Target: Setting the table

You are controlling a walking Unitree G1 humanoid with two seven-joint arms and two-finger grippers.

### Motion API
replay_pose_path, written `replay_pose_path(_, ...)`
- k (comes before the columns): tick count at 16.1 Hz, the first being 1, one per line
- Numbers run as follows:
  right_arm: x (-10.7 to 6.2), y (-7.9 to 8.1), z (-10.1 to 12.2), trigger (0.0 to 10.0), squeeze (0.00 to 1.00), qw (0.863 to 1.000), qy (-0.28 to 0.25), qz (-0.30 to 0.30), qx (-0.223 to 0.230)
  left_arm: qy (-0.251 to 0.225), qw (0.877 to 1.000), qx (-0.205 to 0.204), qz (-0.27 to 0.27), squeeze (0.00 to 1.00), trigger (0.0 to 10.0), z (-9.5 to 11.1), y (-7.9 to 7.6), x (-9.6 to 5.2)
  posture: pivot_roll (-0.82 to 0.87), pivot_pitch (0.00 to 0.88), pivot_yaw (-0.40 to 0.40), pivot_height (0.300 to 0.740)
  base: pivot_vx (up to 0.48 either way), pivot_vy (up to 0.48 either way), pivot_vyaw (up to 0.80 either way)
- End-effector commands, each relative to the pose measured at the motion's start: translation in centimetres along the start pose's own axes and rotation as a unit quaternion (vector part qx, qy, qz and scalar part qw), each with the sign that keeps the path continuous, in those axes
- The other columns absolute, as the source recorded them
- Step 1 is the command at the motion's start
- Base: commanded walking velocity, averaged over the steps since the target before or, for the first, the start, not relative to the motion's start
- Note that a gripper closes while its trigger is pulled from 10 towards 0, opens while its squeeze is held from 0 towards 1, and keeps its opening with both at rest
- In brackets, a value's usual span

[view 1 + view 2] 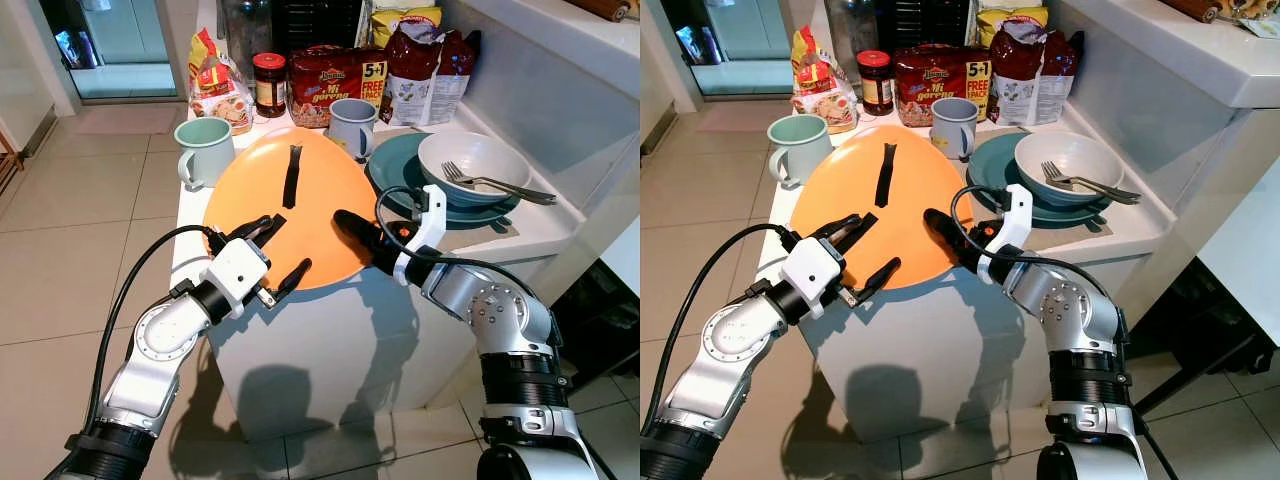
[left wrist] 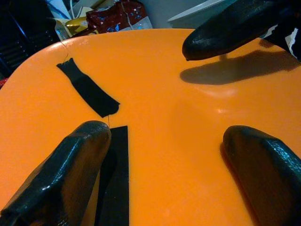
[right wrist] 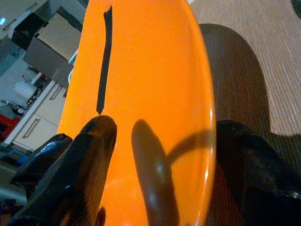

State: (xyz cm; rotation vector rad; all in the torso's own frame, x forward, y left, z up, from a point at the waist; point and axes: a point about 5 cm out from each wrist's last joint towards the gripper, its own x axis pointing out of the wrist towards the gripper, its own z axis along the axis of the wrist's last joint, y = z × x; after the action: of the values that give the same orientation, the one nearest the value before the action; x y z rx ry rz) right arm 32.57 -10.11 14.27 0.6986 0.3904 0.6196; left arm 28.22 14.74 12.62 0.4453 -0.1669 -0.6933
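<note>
A large orange plate (image 1: 290, 195) with black tape strips (image 1: 292, 175) lies tilted at the near edge of the white table (image 1: 330, 340), overhanging it. My left gripper (image 1: 280, 252) is open at the plate's near-left rim, both fingers spread over the orange surface (image 2: 164, 94). My right gripper (image 1: 352, 232) is open at the near-right rim. One finger (image 3: 96, 141) hovers above the plate's top and casts a shadow on it. The other finger (image 3: 254, 165) is outside and below the rim, over the grey placemat (image 3: 244, 56).
Behind the plate stand a mint mug (image 1: 205, 148) and a grey-blue mug (image 1: 350, 125). A teal plate (image 1: 385, 165) at the right carries a white bowl (image 1: 440, 150) with a fork (image 1: 495, 183). A jar (image 1: 269, 84) and food packets (image 1: 325, 85) line the back. Tiled floor lies left.
</note>
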Motion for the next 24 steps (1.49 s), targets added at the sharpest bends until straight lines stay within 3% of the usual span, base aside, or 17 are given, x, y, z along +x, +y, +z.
replay_pose_path(1, 0.1, 0.2, 0.3, 0.0, 0.00, 1.000, 0.001, 0.010, 0.008, 0.040, 0.999, -0.008, -0.031, 0.00, 10.0, -1.5, -1.3, -0.1, 0.11, 0.000, -0.054, 0.740, 0.000, 0.000, 0.00)
replay_pose_path(21, -0.1, 0.5, 0.6, 0.0, 0.00, 0.998, -0.022, 0.035, 0.043, 0.037, 0.999, -0.001, -0.031, 0.00, 10.0, -1.5, -1.0, 0.1, 0.11, 0.000, -0.050, 0.740, 0.000, 0.000, 0.00)
replay_pose_path(22, -0.1, 0.5, 0.7, 0.0, 0.00, 0.998, -0.026, 0.037, 0.049, 0.037, 0.999, 0.000, -0.030, 0.00, 10.0, -1.5, -0.9, 0.0, 0.11, 0.000, -0.050, 0.740, 0.000, 0.000, 0.00)
replay_pose_path(24, -0.2, 0.5, 1.0, 0.0, 0.00, 0.997, -0.036, 0.038, 0.055, 0.016, 1.000, 0.003, 0.007, 0.00, 10.0, -0.5, 0.7, -0.1, 0.11, 0.000, -0.050, 0.740, 0.000, 0.000, 0.00)
